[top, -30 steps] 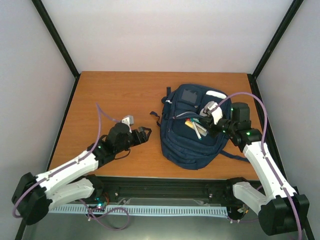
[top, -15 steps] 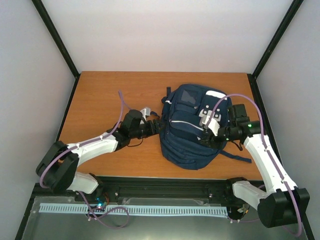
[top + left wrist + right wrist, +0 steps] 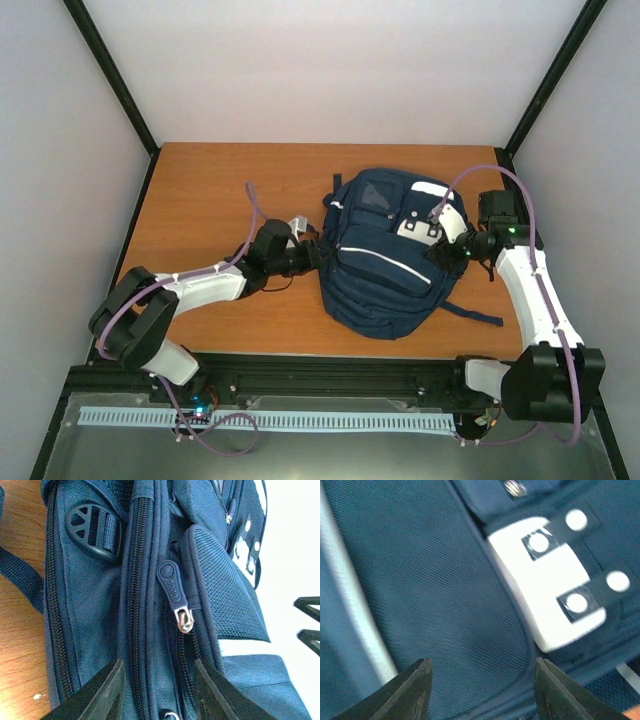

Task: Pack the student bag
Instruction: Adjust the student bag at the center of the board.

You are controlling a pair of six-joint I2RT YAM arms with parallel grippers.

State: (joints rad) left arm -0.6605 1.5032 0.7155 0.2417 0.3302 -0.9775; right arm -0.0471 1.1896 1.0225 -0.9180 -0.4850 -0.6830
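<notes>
The student bag [image 3: 385, 265], navy with thin white stripes and white patches, lies on the right half of the table, its front pockets closed. My left gripper [image 3: 318, 255] is against the bag's left side. In the left wrist view its jaws [image 3: 159, 666] stand apart astride a zip seam, just below a rubber zip pull [image 3: 172, 582]; whether they pinch the fabric does not show. My right gripper [image 3: 440, 250] hovers at the bag's upper right. Its jaws [image 3: 482, 666] are open over plain navy fabric, next to a white snap patch [image 3: 550, 600], holding nothing.
The wooden table [image 3: 220, 190] is bare to the left of and behind the bag. A dark strap [image 3: 480, 312] trails off the bag's lower right corner. Black frame posts and white walls enclose the table. A black strap buckle [image 3: 92, 527] sits on the bag's side.
The pocket that showed pens a second ago is now closed. My left arm swung right to the bag's side, its jaws narrowing. My right gripper opened and drew back toward the right.
</notes>
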